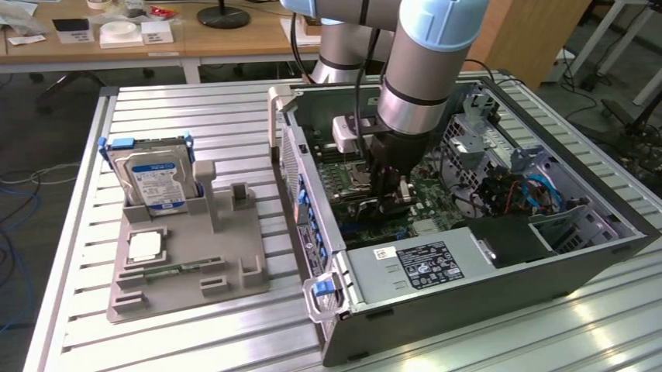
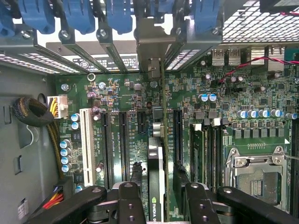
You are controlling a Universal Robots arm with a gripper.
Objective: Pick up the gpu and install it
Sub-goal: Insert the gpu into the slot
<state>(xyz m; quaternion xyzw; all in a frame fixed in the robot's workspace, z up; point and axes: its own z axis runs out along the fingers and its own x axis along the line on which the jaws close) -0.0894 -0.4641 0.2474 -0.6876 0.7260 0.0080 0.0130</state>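
Note:
In the wrist view the gpu [image 2: 156,172] appears edge-on, a thin green board with a black cooler, standing upright between my fingers [image 2: 130,198]. My gripper [image 2: 158,196] is part open around the gpu, directly over the motherboard's expansion slots [image 2: 124,140]. The card's silver end bracket [image 2: 152,44] reaches the rear slot openings under the blue latches [image 2: 119,16]. I cannot tell whether the card's edge sits in its slot. In the exterior view my gripper [image 1: 391,203] is deep inside the open computer case [image 1: 579,256], low over the motherboard [image 1: 346,174].
The CPU socket [image 2: 257,175] and memory slots [image 2: 210,149] lie beside the card, with a cable bundle [image 2: 30,112] at the case wall. Outside the case, a grey fixture [image 1: 191,256] holds a hard drive [image 1: 155,174] and a memory stick [image 1: 170,269]. A power supply [image 1: 435,263] fills the case's near end.

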